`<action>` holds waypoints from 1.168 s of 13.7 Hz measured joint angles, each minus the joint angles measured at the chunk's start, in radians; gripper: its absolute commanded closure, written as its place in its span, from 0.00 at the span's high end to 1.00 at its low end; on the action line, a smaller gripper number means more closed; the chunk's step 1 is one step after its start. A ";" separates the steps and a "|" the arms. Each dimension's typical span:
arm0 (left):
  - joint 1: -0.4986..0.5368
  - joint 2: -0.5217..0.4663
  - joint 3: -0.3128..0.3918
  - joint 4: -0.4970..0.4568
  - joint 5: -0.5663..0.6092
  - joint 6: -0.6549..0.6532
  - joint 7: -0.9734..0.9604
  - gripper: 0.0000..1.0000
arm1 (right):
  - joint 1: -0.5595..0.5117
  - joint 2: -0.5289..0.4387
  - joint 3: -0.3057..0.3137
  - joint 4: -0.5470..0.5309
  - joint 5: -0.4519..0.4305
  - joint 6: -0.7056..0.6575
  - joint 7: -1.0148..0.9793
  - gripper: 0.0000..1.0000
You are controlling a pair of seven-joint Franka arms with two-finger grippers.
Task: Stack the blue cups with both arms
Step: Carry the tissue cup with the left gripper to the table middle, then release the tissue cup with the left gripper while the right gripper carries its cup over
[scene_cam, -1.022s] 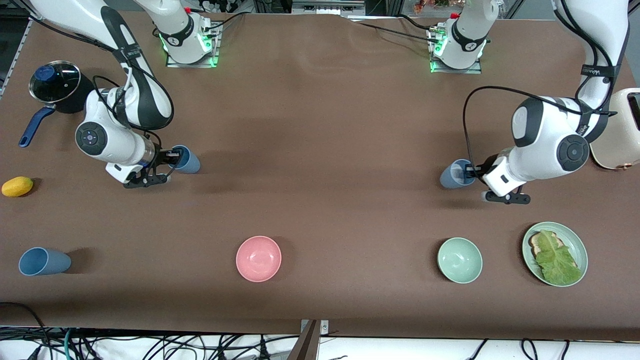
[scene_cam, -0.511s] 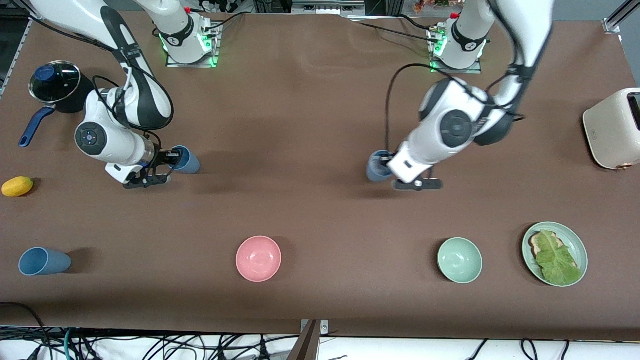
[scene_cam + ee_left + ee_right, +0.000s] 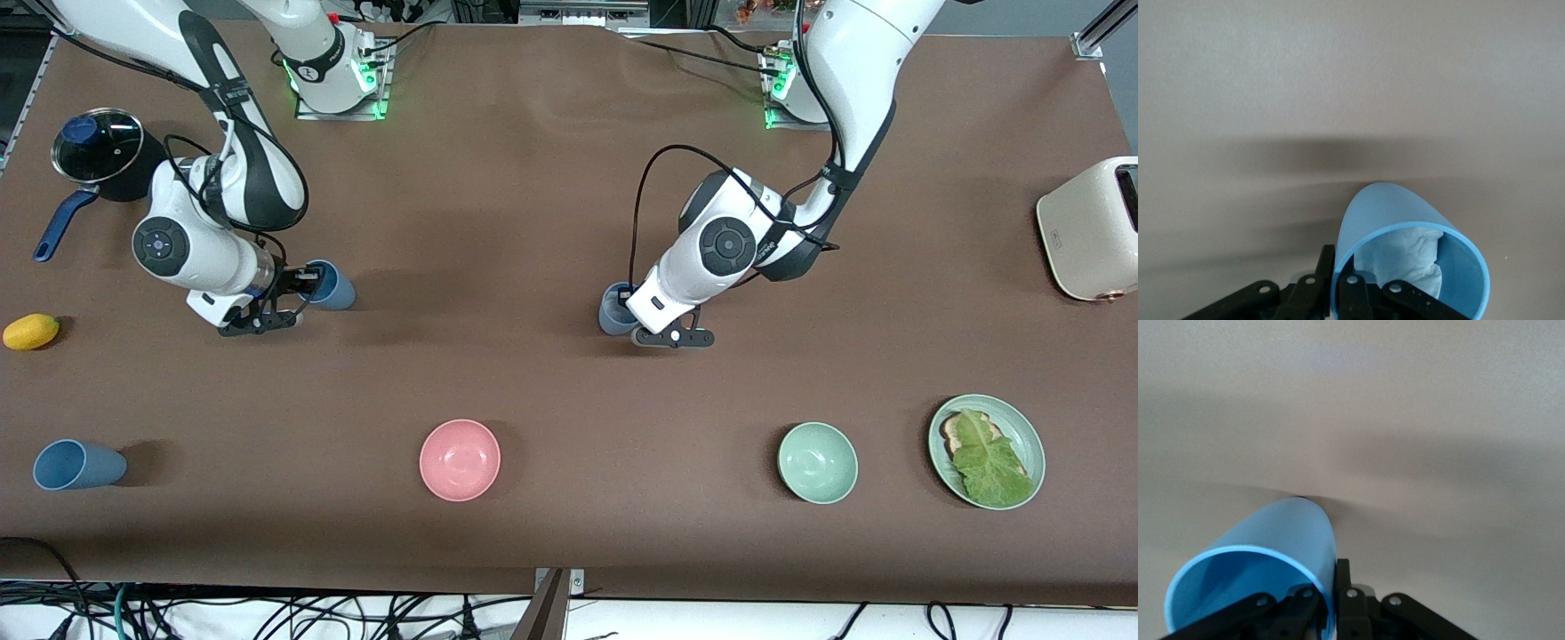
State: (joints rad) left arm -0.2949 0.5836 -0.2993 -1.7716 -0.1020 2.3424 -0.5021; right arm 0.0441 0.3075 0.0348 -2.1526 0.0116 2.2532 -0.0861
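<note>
Matte tapered blue cups (image 3: 615, 308) (gripper-held)

Pink bowl (image 3: 460, 460), mint bowl (image 3: 817, 462), toaster (image 3: 1091, 229), pot (image 3: 100, 156).

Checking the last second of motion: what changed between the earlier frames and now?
The left gripper, shut on its blue cup, carried it from the left arm's end toward the table's middle. The right gripper stayed put, shut on the second blue cup. The third blue cup and the bowls did not move.
</note>
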 measured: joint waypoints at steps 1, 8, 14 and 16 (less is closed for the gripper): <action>-0.002 0.004 0.000 0.000 0.000 0.008 0.000 0.00 | 0.000 0.000 0.000 0.006 0.000 -0.003 0.000 0.00; -0.007 0.013 -0.001 0.004 0.000 0.015 0.000 1.00 | 0.015 0.000 0.003 0.096 0.000 -0.110 0.007 0.00; 0.008 -0.008 0.001 0.118 0.000 -0.105 0.000 1.00 | 0.083 0.000 0.004 0.263 0.000 -0.317 0.114 0.00; 0.035 -0.028 0.004 0.223 0.000 -0.274 0.000 1.00 | 0.128 0.002 0.005 0.332 0.002 -0.392 0.193 0.00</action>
State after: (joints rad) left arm -0.2602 0.5552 -0.2950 -1.5487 -0.1020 2.0682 -0.5025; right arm 0.1718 0.3093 0.0397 -1.8202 0.0133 1.8609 0.1067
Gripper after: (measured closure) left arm 0.004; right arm 0.943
